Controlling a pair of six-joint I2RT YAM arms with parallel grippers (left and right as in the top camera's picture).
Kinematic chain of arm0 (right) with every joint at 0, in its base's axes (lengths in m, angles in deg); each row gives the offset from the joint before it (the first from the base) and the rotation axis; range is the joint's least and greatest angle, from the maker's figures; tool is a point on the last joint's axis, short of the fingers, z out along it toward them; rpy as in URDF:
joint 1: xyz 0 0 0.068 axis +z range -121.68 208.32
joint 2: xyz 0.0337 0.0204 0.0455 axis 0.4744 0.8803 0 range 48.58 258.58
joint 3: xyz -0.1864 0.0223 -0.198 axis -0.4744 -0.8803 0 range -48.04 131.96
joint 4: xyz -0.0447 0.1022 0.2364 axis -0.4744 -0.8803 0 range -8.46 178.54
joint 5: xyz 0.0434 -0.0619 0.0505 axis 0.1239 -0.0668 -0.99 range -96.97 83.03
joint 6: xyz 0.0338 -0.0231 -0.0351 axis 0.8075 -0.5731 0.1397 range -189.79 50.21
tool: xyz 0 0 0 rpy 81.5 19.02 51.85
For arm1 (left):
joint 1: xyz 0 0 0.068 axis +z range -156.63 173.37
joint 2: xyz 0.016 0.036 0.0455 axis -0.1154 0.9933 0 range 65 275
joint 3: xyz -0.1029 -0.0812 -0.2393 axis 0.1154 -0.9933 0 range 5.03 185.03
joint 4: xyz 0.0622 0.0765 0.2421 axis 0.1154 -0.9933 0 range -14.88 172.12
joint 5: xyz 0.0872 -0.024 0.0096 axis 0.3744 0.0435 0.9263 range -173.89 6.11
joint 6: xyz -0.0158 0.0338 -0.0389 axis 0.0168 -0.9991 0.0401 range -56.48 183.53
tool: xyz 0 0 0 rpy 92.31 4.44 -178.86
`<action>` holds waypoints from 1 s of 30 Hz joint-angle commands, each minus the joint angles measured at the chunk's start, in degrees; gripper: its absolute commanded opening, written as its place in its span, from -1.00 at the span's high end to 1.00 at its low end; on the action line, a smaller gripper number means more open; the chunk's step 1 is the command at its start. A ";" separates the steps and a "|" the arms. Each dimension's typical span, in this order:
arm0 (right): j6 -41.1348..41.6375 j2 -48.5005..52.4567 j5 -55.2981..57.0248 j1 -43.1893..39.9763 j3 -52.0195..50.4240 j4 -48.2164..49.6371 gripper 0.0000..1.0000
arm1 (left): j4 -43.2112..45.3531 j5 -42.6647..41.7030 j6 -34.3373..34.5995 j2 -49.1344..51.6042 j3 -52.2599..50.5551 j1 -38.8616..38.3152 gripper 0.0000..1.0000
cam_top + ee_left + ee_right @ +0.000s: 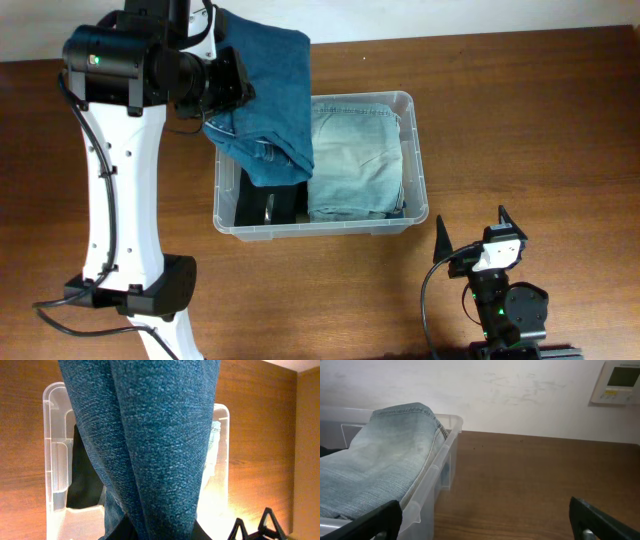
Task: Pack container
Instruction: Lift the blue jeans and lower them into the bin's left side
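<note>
1. We are looking at the container (pixel 413 100), which is sitting near the middle of the wooden counter (pixel 530 120) with its open top facing up.
2. A folded pair of light blue jeans (pixel 355 160) is lying in its right half, reaching up to the rim in the right wrist view.
3. Something black (pixel 255 205) is lying in the left half. We cannot tell what it is, since it is mostly covered.
4. The left pincer (pixel 232 88) is hovering over the container's far left corner and is gripping a pair of dark blue jeans (pixel 270 80). The cloth is hiding its fingertips, so we are judging the grip by the way the denim is hanging from it.
5. The dark blue jeans are draping down across the left half of the container, and their lower end is dipping inside, just beside the light blue pair.
6. In the left wrist view the dark denim is filling most of the frame, with the clear container walls showing on either side of it.
7. The right pincer (pixel 472 230) is resting low near the container's near right corner, apart from it, with its fingers spread wide and nothing between them.
8. In the right wrist view we are also seeing a white wall with a small control panel (pixel 619 381) on it.
</note>
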 commanded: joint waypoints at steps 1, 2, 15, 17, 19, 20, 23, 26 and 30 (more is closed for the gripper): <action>0.52 -0.50 -0.74 -0.50 -0.37 -0.07 -0.97 | 0.94 1.03 4.35 -1.33 0.07 -1.77 0.99; 0.52 -0.50 -0.74 -0.50 -0.37 -0.07 -0.97 | 0.98 1.99 4.37 -1.33 -0.37 -2.49 0.99; 0.52 -0.50 -0.74 -0.50 -0.37 -0.07 -0.97 | 7.41 5.97 9.77 -1.33 -1.79 -13.84 0.99; 0.52 -0.50 -0.74 -0.50 -0.37 -0.07 -0.97 | 8.04 6.51 10.69 -1.33 -1.79 -15.28 0.99; 0.52 -0.50 -0.74 -0.50 -0.37 -0.07 -0.97 | 7.52 13.09 11.08 -1.33 -1.79 -17.51 0.99; 0.52 -0.50 -0.74 -0.50 -0.37 -0.07 -0.97 | 6.67 18.60 11.58 -1.33 -1.79 -19.17 0.99; 0.52 -0.50 -0.74 -0.50 -0.37 -0.07 -0.97 | 6.16 26.53 12.96 -1.33 -1.79 -23.23 0.99; 0.52 -0.50 -0.74 -0.50 -0.37 -0.07 -0.97 | 8.96 30.14 14.82 -1.33 -1.81 -26.25 0.99; 0.52 -0.50 -0.74 -0.50 -0.37 -0.07 -0.96 | 13.77 29.92 16.41 -1.27 -4.39 -24.92 0.99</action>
